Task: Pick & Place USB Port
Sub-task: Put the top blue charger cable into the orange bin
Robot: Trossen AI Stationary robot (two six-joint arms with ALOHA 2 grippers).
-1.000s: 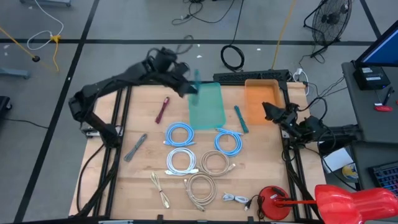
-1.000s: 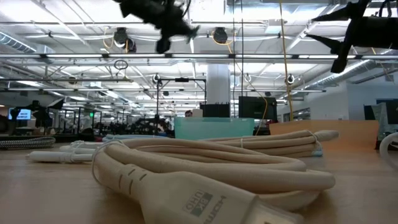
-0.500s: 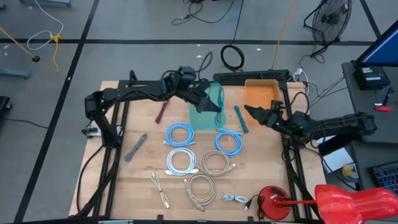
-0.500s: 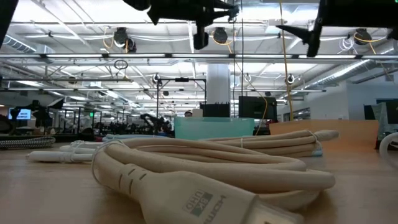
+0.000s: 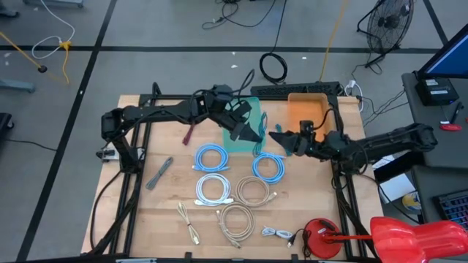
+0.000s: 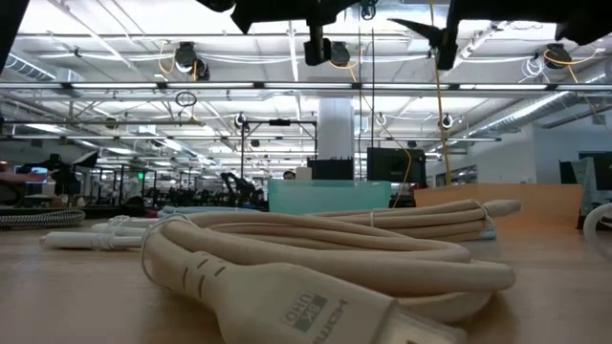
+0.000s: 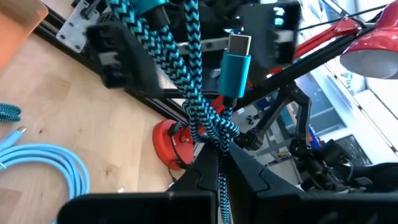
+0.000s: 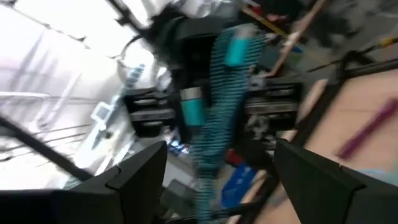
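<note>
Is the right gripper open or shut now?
Open. The right gripper shows its two fingers spread wide, facing the teal braided cable.

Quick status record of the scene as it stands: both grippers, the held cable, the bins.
left gripper: shut on teal braided USB cable, over the table's middle
right gripper: open, facing the cable, close beside it
teal bin: partly under the left arm
orange bin: behind the right arm
coiled cables: lying on table

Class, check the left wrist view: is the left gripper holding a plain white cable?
No. The left gripper is shut on a teal-and-black braided cable with a teal USB plug.
</note>
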